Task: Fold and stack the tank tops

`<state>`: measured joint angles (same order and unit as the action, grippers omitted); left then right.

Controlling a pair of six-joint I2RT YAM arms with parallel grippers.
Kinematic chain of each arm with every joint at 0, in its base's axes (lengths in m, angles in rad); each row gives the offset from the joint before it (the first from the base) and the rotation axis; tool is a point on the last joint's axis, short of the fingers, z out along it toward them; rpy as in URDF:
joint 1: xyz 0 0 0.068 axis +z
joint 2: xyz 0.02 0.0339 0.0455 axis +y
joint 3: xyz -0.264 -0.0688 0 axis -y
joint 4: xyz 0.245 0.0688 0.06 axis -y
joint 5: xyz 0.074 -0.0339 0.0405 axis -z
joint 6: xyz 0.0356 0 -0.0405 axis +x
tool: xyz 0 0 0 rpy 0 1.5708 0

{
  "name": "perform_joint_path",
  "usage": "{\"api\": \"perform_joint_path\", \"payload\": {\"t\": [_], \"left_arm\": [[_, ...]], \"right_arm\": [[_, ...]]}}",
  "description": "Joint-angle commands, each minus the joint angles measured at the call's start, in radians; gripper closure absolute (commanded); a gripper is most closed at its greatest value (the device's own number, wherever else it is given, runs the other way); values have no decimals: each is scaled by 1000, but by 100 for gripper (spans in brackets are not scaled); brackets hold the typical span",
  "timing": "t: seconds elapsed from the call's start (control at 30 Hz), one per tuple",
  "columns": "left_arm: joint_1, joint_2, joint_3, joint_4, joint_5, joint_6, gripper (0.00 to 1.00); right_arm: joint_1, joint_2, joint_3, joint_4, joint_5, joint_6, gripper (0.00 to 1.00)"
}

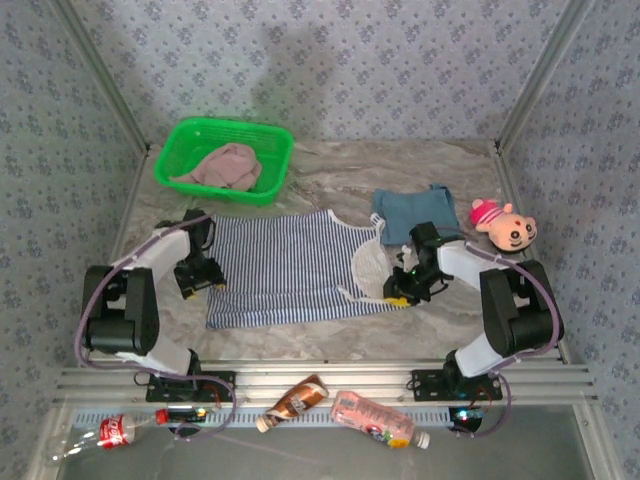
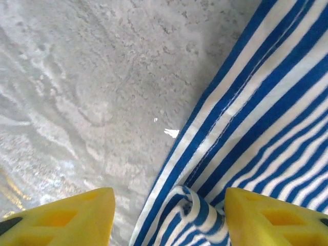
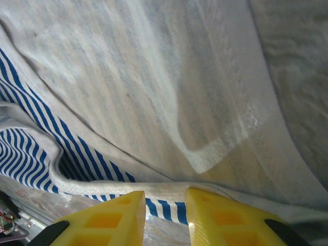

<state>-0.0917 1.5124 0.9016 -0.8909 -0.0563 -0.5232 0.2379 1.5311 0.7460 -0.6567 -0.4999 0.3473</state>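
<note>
Left gripper [image 1: 200, 278] left-centre, jaws apart, straddling bunched hem of striped top [image 1: 290, 270]. Top lies flat mid-frame, long axis left-right, one arm at each end. Right gripper [image 1: 402, 290] part open at its turned-over right edge. Pink top [image 1: 228, 165] in basket [image 1: 178, 150] upper left. Teal top [image 1: 412, 212] and plush [image 1: 503, 225] upper right, likely no obstruction.

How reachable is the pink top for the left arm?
Probably yes: the pink top lies uncovered in the basket just beyond that arm, whose claw is open on the striped top.
</note>
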Motion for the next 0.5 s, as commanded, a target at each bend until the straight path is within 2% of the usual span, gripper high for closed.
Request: {"api": "perform_joint_path", "payload": {"t": [0.0, 0.17, 0.3, 0.47], "left_arm": [[-3, -52, 23, -73, 59, -22, 43], [-13, -40, 6, -69, 85, -15, 49], [-35, -22, 2, -45, 118, -11, 52], [-42, 37, 3, -5, 107, -4, 64]], "right_arm": [[-2, -22, -9, -88, 34, -34, 70], [25, -67, 54, -61, 30, -7, 69], [87, -54, 132, -41, 15, -11, 69], [136, 20, 191, 51, 5, -17, 69]]}}
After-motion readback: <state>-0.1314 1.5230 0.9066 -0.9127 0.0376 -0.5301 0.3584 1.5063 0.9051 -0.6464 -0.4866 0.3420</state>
